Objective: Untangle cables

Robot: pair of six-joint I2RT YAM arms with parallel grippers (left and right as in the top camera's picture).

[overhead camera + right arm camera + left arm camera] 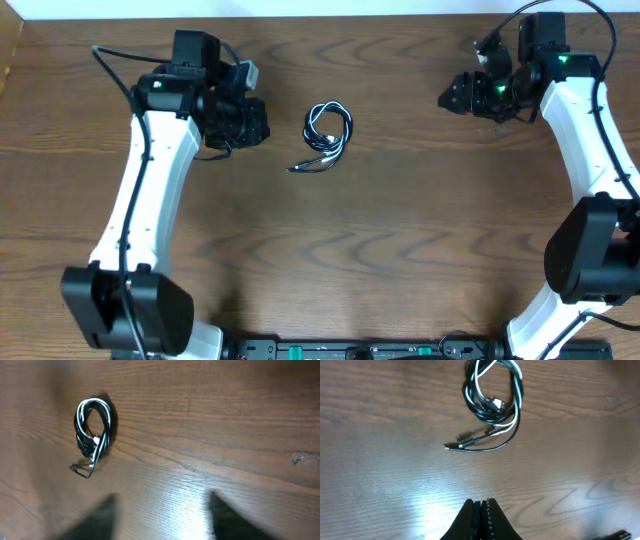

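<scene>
The cables (328,135) lie in one small coil on the wooden table (400,240), a black cord (470,399) and a white cord (519,394) wound together. Two plug ends trail out toward the lower left (452,447). The coil also shows in the right wrist view (92,427). My left gripper (481,504) is shut with nothing in it, a short way left of the coil (262,124). Far off at the table's back right, my right gripper (450,98) has its fingers apart and blurred (162,497), with nothing between them.
The table's far edge (300,14) runs close behind both arms. A dark scuff (302,457) marks the wood near the right gripper. Thick black arm cables (110,60) loop off the left arm.
</scene>
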